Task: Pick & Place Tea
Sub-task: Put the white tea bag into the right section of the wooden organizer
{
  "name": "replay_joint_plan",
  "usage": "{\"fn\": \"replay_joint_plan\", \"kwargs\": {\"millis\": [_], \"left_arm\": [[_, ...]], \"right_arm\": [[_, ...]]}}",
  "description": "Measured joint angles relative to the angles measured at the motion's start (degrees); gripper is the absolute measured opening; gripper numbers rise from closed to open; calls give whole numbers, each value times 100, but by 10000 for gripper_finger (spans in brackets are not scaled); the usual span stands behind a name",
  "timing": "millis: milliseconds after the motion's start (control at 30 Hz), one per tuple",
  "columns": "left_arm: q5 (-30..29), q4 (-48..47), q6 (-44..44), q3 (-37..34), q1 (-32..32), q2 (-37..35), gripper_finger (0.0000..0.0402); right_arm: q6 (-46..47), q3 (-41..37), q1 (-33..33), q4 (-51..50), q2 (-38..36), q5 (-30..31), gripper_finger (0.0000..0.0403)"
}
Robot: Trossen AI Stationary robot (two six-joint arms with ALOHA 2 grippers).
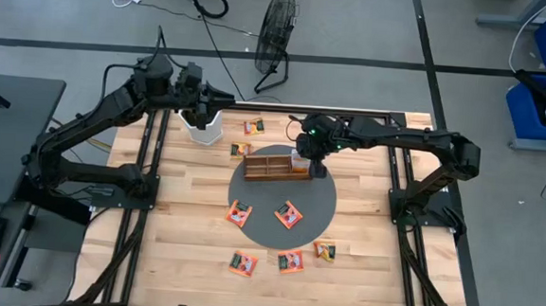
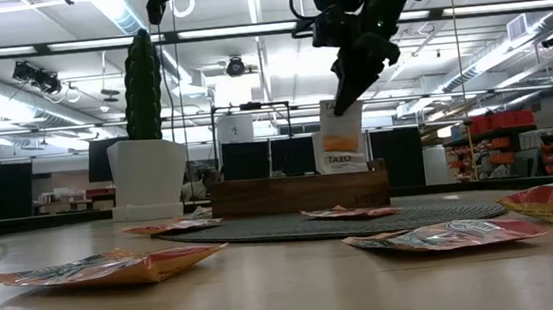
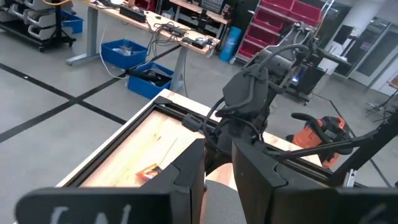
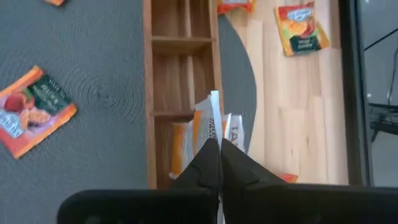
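While a white tea sachet [image 2: 340, 137] hangs upright over the right end of the wooden tray [image 1: 274, 164], near the centre of the high view, the right gripper [image 4: 219, 148] is clenched on its top edge. In the right wrist view the sachet's lower edge sits at the tray's end compartment, where an orange sachet [image 4: 184, 140] already stands. The step in hand looks like lowering it into that slot; doing it well likely means keeping the sachet vertical, lining its edge up with the dividers, and letting go only once it is well inside.

Other sachets lie flat on the round grey mat [image 1: 322, 209] and on the bare table [image 1: 186, 260] towards the bottom of the high view, well apart from the tray. Two more lie just above the tray's upper left. The tray's right side sits near the mat's edge, with open wood beyond it for pulling away.

The left gripper [image 1: 227, 99] waits by the white pot [image 1: 200, 128] in the upper left; whether it holds anything cannot be told.
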Motion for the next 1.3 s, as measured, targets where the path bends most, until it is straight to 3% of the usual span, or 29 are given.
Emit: {"fn": "replay_joint_plan", "kwargs": {"millis": [533, 800, 1300], "left_arm": [[-42, -43, -2, 0, 0, 2, 85], [-44, -41, -2, 0, 0, 2, 85], [-48, -59, 85, 0, 0, 11, 85]], "right_arm": [[556, -161, 3, 144, 472, -283, 0], [510, -163, 4, 154, 721, -43, 0], [401, -163, 0, 358, 765, -127, 0]]}}
